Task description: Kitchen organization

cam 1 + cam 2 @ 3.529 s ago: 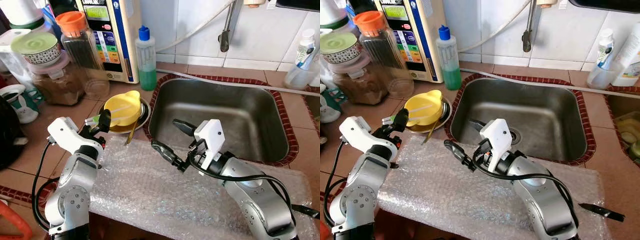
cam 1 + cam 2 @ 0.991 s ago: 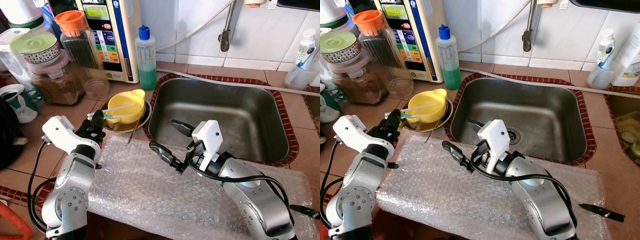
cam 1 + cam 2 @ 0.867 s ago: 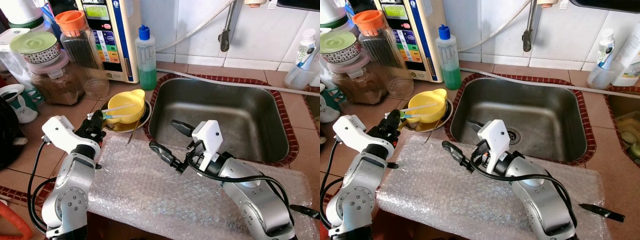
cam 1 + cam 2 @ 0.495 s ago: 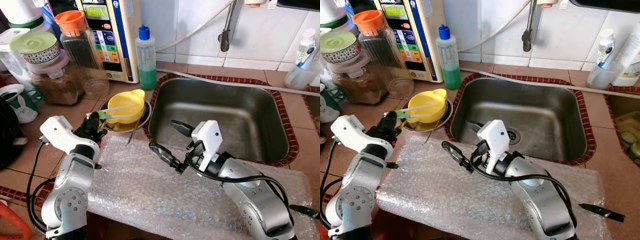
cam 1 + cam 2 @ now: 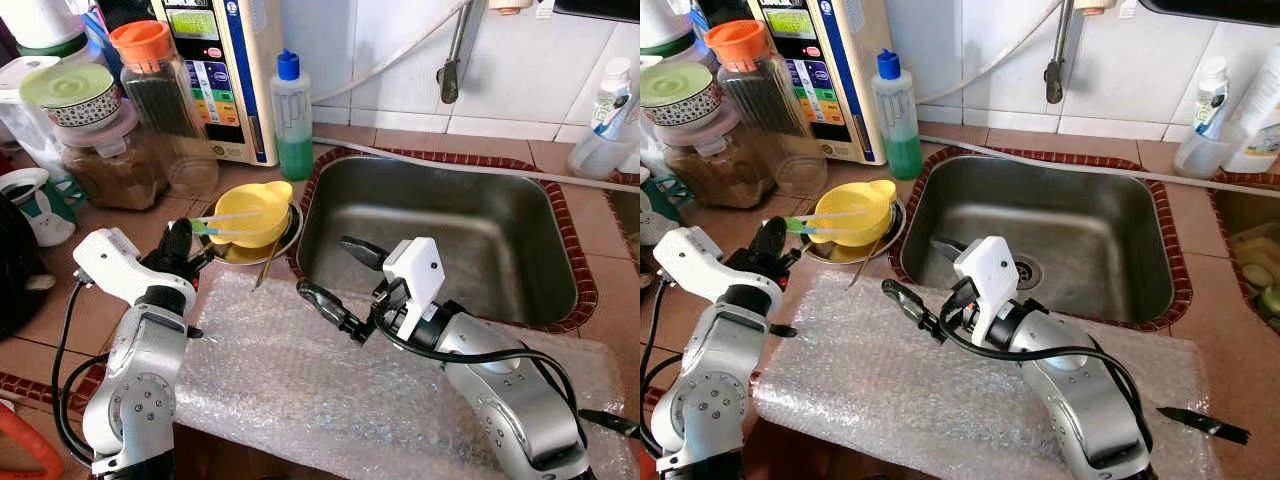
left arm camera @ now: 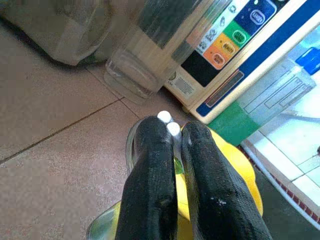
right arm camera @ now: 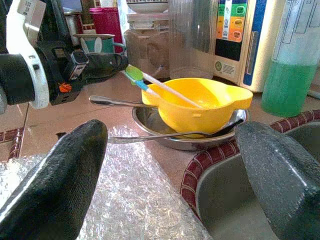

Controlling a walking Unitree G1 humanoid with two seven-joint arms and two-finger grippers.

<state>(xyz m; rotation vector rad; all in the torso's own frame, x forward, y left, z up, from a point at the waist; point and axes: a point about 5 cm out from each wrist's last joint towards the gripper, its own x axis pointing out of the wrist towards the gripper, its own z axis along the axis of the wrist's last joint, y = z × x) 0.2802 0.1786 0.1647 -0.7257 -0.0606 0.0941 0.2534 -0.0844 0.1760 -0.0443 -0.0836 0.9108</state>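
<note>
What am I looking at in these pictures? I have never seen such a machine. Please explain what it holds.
This is a humanoid robot at a kitchen counter. Two pictures come from cameras in its head, looking down; two come from cameras on its wrists. The left hand is shut on two thin white sticks that lie across a yellow bowl, which sits in a steel dish beside the sink. The right hand is open above a sheet of bubble wrap. Jars and a green soap bottle stand behind.

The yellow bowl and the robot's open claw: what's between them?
In the right wrist view, a stretch of bubble wrap with a metal utensil's handle jutting over it separates the right gripper from the yellow bowl in its steel dish.
</note>
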